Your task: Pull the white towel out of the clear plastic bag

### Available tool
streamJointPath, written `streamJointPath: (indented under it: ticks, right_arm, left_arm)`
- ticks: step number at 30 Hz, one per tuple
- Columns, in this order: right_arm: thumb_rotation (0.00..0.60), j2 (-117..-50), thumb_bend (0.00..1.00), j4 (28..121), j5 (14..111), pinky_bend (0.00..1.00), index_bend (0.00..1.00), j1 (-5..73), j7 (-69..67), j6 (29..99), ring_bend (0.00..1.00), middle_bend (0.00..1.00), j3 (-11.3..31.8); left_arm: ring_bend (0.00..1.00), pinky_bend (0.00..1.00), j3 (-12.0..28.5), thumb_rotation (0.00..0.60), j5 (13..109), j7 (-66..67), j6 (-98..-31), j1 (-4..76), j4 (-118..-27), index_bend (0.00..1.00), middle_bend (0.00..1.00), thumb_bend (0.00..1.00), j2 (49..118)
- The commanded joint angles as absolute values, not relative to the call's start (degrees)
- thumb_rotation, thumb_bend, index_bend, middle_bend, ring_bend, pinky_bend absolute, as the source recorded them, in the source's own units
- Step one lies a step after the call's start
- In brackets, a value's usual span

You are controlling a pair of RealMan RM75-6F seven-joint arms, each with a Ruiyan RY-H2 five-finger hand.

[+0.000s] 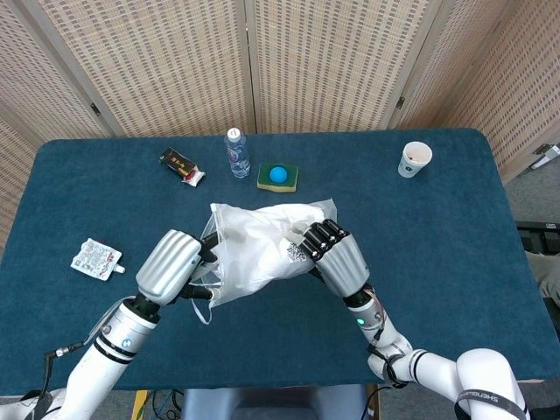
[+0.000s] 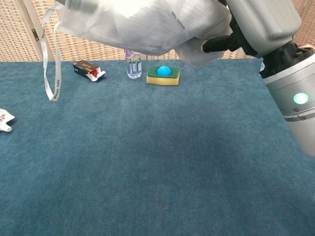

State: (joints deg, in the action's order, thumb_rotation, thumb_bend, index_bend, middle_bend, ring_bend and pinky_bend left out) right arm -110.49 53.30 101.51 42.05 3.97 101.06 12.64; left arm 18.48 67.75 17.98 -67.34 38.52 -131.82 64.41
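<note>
inside clear bag (image 1: 254, 249), towel indistinct

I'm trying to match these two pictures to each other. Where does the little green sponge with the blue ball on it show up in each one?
Head view: the green sponge lies toward the far edge of the table, just beyond the plastic bag.
Chest view: the green sponge sits in the upper middle, under the lifted bag.
Shared landmark: the water bottle stands just to its left in both.
</note>
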Motion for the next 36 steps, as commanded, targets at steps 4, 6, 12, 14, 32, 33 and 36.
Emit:
streamJointPath:
  ticks: [4, 6, 12, 14, 32, 33, 36]
  right_arm:
    - [0.600, -110.8, 0.62, 53.2, 101.4, 0.63, 0.67, 42.2, 3.7, 101.3, 0.66, 0.73, 12.7]
    - [0.600, -110.9, 0.62, 53.1, 101.4, 0.63, 0.67, 42.2, 3.5, 101.4, 0.66, 0.73, 12.6]
    - [0.600, -111.0, 0.62, 52.9, 101.7, 0.63, 0.67, 42.4, 2.9, 101.9, 0.66, 0.73, 12.5]
    - [0.600, -111.1, 0.62, 53.0, 101.7, 0.63, 0.67, 42.5, 2.8, 102.1, 0.66, 0.73, 12.4]
    - [0.600, -111.1, 0.62, 53.5, 101.3, 0.63, 0.67, 42.4, 3.1, 101.2, 0.66, 0.73, 11.9]
    - [0.600, -111.1, 0.62, 53.6, 101.3, 0.63, 0.67, 42.4, 3.1, 101.2, 0.66, 0.73, 11.9]
    - [0.600, -111.1, 0.62, 53.7, 101.4, 0.63, 0.67, 42.4, 3.0, 101.2, 0.66, 0.73, 11.8]
  left_arm:
    - [0.99, 1.00, 18.3, 0.600, 65.8, 18.6, -66.4, 39.9, -132.0, 0.31, 1.00, 0.00, 64.2]
    - [0.99, 1.00, 18.3, 0.600, 65.1, 19.0, -66.5, 40.2, -131.9, 0.31, 1.00, 0.00, 64.4]
    - [0.99, 1.00, 18.3, 0.600, 64.0, 18.8, -67.2, 40.9, -131.7, 0.37, 1.00, 0.00, 65.4]
    - [0.99, 1.00, 18.3, 0.600, 64.4, 18.7, -67.5, 41.1, -131.6, 0.40, 1.00, 0.00, 65.7]
    - [1.00, 1.00, 17.4, 0.600, 66.2, 18.6, -70.1, 41.7, -132.2, 0.62, 1.00, 0.22, 68.9]
    - [1.00, 1.00, 17.4, 0.600, 66.2, 18.8, -70.2, 41.7, -132.2, 0.62, 1.00, 0.22, 69.0]
    - [1.00, 1.00, 17.3, 0.600, 66.0, 19.4, -70.5, 41.9, -132.2, 0.64, 1.00, 0.24, 69.3]
